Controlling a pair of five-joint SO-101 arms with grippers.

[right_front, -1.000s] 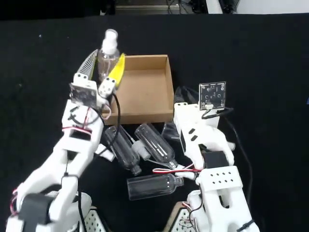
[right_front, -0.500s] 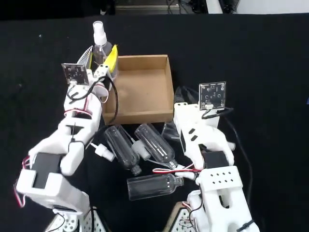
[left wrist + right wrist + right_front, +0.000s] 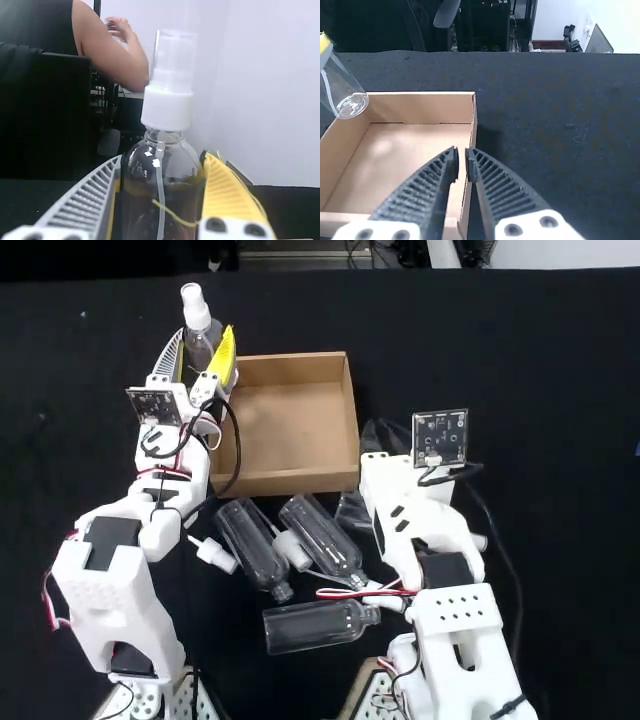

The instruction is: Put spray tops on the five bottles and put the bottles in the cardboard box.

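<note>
Premises present as a robotics lab or office workroom. A table (image 3: 540,390) draped in black cloth carries the left arm (image 3: 150,510) and the right arm (image 3: 425,525), both built of white printed parts with exposed wiring (image 3: 355,590). Beyond the table stand a plain white wall (image 3: 270,90), a dark chair (image 3: 45,115), dark computer equipment (image 3: 485,22) and loose cables (image 3: 400,252).
</note>
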